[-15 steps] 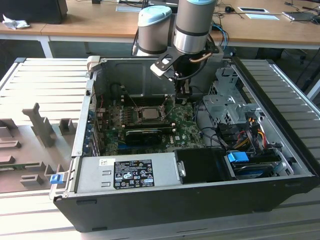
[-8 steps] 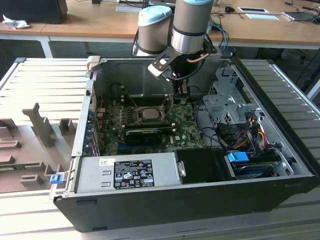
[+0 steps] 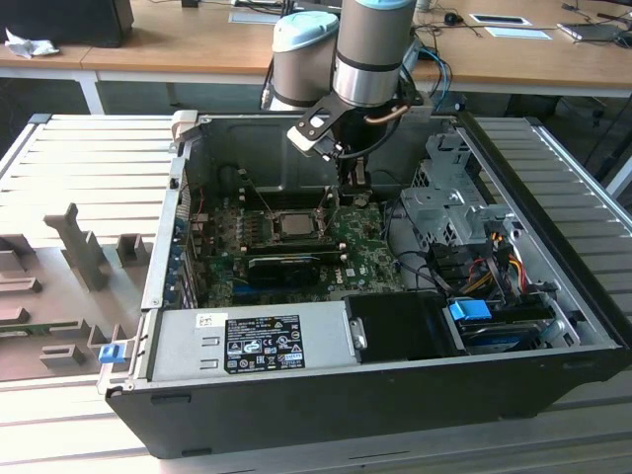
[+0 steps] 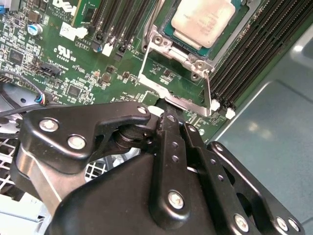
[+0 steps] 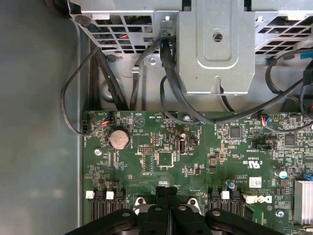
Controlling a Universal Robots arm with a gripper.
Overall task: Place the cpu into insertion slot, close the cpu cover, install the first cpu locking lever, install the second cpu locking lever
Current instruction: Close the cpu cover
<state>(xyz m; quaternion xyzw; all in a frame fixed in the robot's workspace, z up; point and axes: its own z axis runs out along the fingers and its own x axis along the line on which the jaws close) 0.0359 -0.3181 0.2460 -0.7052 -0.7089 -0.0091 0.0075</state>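
Ribbed grey surface (image 3: 89, 148) is seen at the left of the exterior view, carrying an open computer case (image 3: 395, 415). Left of centre, the cpu (image 3: 293, 223) is seated flat in the insertion slot (image 3: 267, 229) on the green board (image 3: 360, 252). In the second wrist view the cpu cover (image 4: 195, 62) appears folded down around it. Just right of the slot, at upper centre, the gripper (image 3: 354, 193) is held low over the board. Its fingers (image 5: 161, 196) are pressed together, with nothing seen between them. The chip is judged light, stiff, smooth-topped and fragile underneath, best taken by opposite edges.
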